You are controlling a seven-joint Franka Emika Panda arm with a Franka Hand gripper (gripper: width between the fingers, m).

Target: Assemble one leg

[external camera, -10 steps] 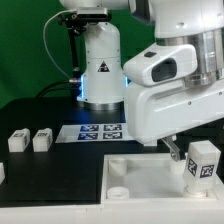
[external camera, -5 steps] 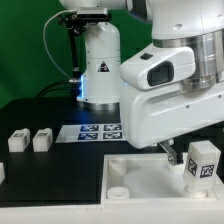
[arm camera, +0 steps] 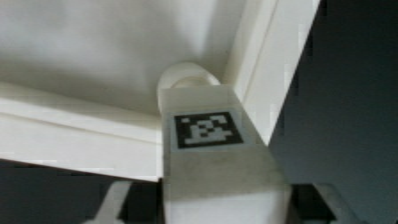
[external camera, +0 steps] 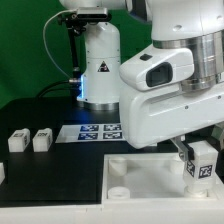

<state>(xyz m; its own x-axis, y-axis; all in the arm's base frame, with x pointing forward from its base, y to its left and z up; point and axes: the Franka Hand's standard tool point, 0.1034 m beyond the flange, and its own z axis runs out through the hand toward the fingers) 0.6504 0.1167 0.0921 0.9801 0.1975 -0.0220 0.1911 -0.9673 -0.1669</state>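
Observation:
My gripper [external camera: 197,153] is shut on a leg [external camera: 204,160], a small white block with a black-and-white tag, and holds it over the right end of the large white plate [external camera: 140,172]. In the wrist view the leg [arm camera: 212,125] runs out from between my fingers [arm camera: 125,200], and its rounded end sits at a corner of the plate [arm camera: 89,60] next to the raised rim. Whether the end touches the plate cannot be told. Two more legs [external camera: 17,141] [external camera: 41,140] stand on the black table at the exterior view's left.
The marker board [external camera: 99,131] lies flat in front of the arm's white base [external camera: 100,65]. Another white part [external camera: 2,172] is cut off at the exterior view's left edge. A round socket [external camera: 118,168] shows in the plate's near-left corner.
The arm's white body has shifted toward the exterior view's left. The leg has come into my grip over the plate's right end, now more covered by the gripper.

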